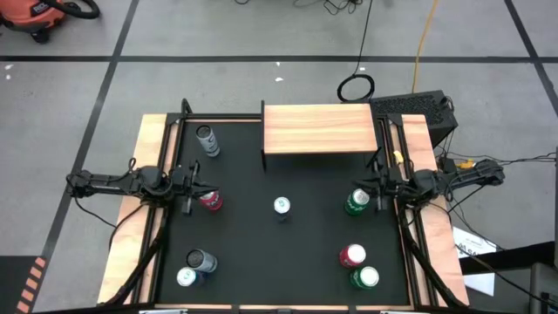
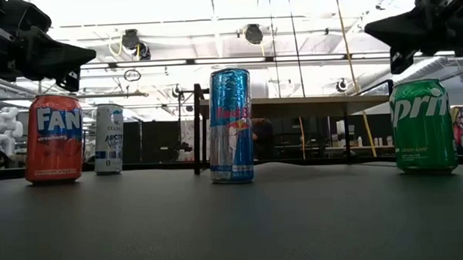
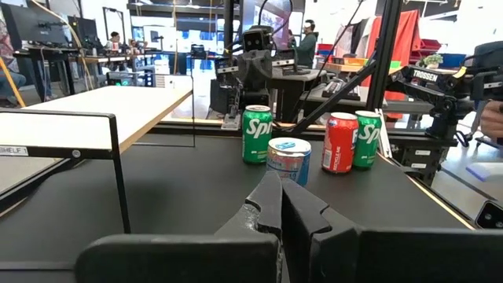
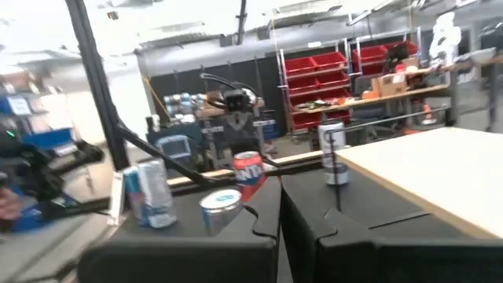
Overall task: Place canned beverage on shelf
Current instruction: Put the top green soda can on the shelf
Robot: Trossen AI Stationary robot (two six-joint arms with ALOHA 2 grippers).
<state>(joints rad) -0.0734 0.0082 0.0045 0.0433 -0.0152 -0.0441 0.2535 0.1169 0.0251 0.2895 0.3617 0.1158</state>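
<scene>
The shelf point(image 1: 320, 128), a light-wood plank on thin black legs, stands at the table's far middle with nothing on it. A blue can point(image 1: 282, 206) stands upright at the table's centre. A red Fanta can point(image 1: 210, 201) stands left of it and a green Sprite can point(image 1: 357, 202) right of it. My left gripper point(image 1: 193, 187) is shut and hovers beside and above the Fanta can point(image 2: 54, 138). My right gripper point(image 1: 377, 194) is shut and hovers beside and above the Sprite can point(image 2: 424, 125). Each wrist view shows its fingers closed together, the left point(image 3: 281, 196) and the right point(image 4: 280, 196).
A silver can point(image 1: 207, 139) stands at the far left near the shelf. Two cans point(image 1: 193, 269) stand at the near left. A red can point(image 1: 352, 255) and a green can point(image 1: 364, 277) stand at the near right. Wooden rails point(image 1: 150, 174) run along the table's sides.
</scene>
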